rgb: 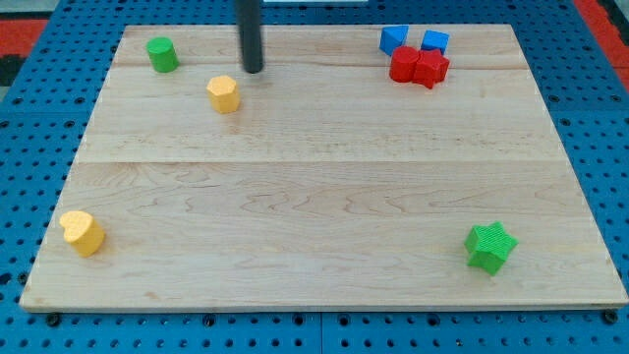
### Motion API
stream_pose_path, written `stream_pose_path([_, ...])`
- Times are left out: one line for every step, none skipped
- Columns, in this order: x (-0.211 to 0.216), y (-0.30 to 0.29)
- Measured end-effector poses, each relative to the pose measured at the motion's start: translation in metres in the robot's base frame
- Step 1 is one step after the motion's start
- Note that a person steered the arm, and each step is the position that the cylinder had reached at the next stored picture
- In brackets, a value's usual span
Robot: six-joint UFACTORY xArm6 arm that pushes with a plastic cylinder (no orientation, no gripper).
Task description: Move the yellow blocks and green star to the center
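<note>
My tip [254, 70] down on worktop [324, 211] nr view's top, left of centre; no gripper on rig, so nothing grasped. Yellow hexagon-ish block [224, 93] just below-left of tip, not touching. Yellow heart block [83, 232] far bottom-left corner. Green star [490, 246] bottom-right, well apart from both. Green cylinder [162, 54] top-left. Two blue blocks [395, 39] & two red blocks [418, 66] clustered top-right, touching.

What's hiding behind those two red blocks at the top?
Two blue blocks sit just behind the red blocks. Their lower edges are partly covered; nothing else shows there.
</note>
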State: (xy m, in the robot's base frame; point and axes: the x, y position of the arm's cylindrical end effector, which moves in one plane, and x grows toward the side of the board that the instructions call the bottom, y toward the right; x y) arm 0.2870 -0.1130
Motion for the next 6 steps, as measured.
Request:
stream_pose_path([0.057,-0.005])
stream_pose_path([0.059,-0.006])
stream_pose_path([0.079,-0.076])
stream_pose_path([0.1,-0.031])
stream_pose_path([0.1,0.028])
stream_pose_path([0.187,0.014])
